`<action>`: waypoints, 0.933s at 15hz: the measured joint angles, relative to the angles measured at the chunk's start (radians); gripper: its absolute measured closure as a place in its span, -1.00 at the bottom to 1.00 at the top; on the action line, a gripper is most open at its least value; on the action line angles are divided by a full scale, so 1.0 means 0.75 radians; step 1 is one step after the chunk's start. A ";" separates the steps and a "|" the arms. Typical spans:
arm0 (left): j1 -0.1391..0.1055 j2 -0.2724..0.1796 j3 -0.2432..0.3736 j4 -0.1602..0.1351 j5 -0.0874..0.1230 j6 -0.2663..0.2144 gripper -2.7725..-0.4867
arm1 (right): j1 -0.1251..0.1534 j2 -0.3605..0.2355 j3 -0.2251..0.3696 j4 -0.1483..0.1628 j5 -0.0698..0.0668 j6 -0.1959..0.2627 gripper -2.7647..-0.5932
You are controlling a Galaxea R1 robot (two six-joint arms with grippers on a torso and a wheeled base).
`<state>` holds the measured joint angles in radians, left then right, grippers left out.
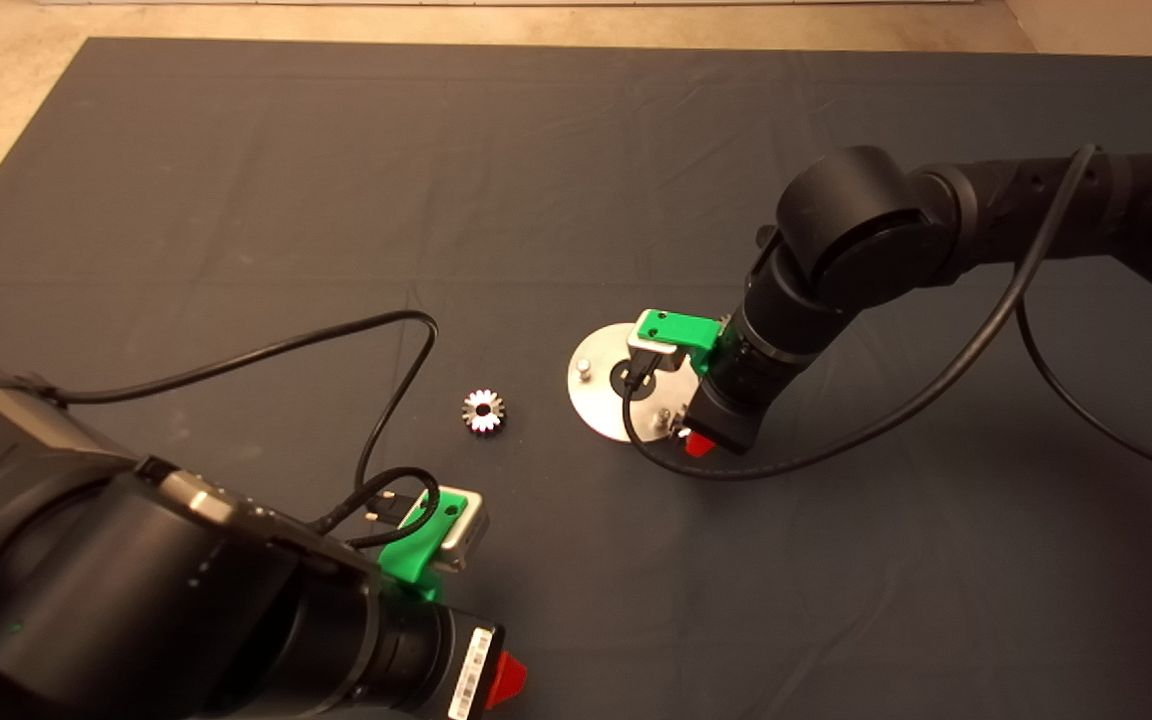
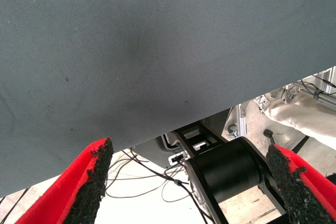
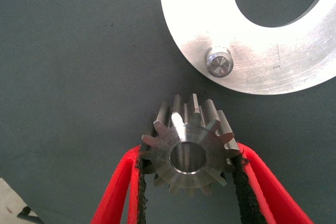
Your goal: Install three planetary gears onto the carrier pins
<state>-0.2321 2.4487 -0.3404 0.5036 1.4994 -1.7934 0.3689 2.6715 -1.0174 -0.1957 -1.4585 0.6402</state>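
Note:
My right gripper (image 3: 189, 155) is shut on a planetary gear (image 3: 188, 150), a small steel cog with a centre hole. It holds the gear just outside the rim of the silver disc (image 3: 262, 74), close to one bare carrier pin (image 3: 219, 61). In the head view the right gripper (image 1: 696, 440) hangs over the disc's (image 1: 598, 395) near right edge. Another bare pin (image 1: 584, 366) stands at the disc's left, and the wrist hides the rest. A second gear (image 1: 483, 410) lies on the mat left of the disc. A third gear is not in view. My left gripper (image 2: 190, 153) is open and empty.
The left arm waits at the lower left of the mat, its gripper (image 1: 509, 678) at the front edge. Black cables loop over the mat near both arms. The left wrist view looks past the mat's edge at cables and frame parts (image 2: 220, 171) on the floor.

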 joint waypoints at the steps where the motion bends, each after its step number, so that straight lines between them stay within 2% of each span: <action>1: 0.000 0.000 0.000 0.000 0.000 0.000 -0.38 | 0.000 0.000 -0.005 -0.002 -0.001 -0.001 0.72; 6: 0.000 0.001 0.000 0.000 0.000 0.000 -0.38 | 0.000 0.052 -0.115 -0.003 0.001 -0.001 0.72; 11: 0.000 -0.001 0.000 0.000 -0.001 0.000 -0.38 | -0.001 0.096 -0.120 -0.004 0.023 -0.001 0.72; 14: 0.000 -0.003 0.000 0.000 -0.001 0.000 -0.38 | -0.001 0.095 -0.120 -0.006 0.020 -0.001 0.72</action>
<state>-0.2321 2.4462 -0.3404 0.5036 1.4989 -1.7934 0.3685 2.7430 -1.1074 -0.2004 -1.4436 0.6391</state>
